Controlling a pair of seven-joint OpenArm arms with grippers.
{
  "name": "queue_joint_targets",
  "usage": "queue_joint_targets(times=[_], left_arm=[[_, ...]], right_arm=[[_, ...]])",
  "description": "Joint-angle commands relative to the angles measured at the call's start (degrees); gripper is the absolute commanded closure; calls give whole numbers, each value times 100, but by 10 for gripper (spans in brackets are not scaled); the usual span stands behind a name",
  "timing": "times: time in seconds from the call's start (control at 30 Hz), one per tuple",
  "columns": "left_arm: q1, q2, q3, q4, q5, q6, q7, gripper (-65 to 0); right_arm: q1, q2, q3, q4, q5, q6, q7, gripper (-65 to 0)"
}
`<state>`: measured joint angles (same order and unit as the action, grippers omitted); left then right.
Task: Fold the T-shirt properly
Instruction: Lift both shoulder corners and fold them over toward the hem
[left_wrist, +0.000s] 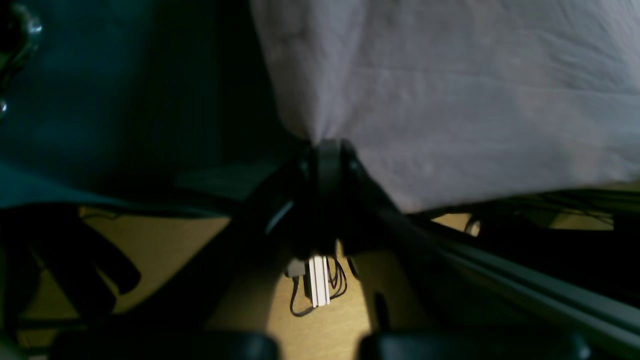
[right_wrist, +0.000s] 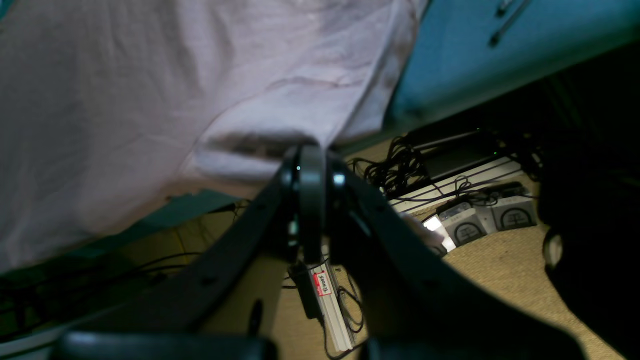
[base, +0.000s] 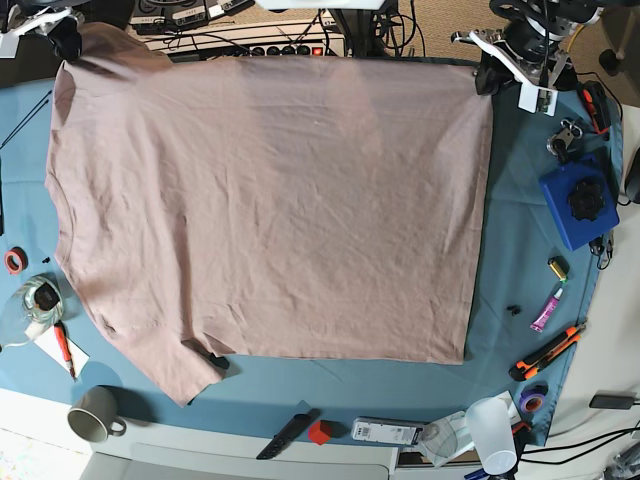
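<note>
The pink-beige T-shirt (base: 270, 200) is spread out and wrinkled, its far edge held up by both grippers and its near part on the blue-teal table cloth (base: 520, 250), one sleeve at the lower left. My left gripper (base: 487, 72) is at the shirt's far right corner. In the left wrist view the left gripper (left_wrist: 327, 145) is shut on a pinched corner of the T-shirt (left_wrist: 475, 100). My right gripper (base: 68, 45) is at the far left corner. In the right wrist view the right gripper (right_wrist: 310, 150) is shut on the T-shirt (right_wrist: 150, 100) at its edge, by a hemmed fold.
A blue box (base: 575, 205) and small tools lie along the right edge, among them an orange cutter (base: 545, 350) and a pink marker (base: 546, 310). A mug (base: 95, 415), a black knife (base: 285, 435) and a clear cup (base: 495, 432) line the near edge. Cables and a power strip (right_wrist: 450, 185) lie on the floor.
</note>
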<state>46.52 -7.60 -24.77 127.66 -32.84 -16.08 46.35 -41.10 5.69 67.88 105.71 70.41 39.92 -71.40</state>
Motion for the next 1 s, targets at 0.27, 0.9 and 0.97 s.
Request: queue_joint_targets(times=[0.27, 0.9, 0.97], left_arm=[[59, -20, -15, 98, 111, 166, -190, 0], [-409, -4, 81, -299, 122, 164, -479, 0], [-501, -4, 177, -308, 256, 168, -487, 0]], right_arm=[[293, 232, 37, 74, -466, 8, 136, 0], [728, 645, -487, 68, -1598, -291, 608, 0], [804, 699, -560, 68, -1744, -400, 608, 0]])
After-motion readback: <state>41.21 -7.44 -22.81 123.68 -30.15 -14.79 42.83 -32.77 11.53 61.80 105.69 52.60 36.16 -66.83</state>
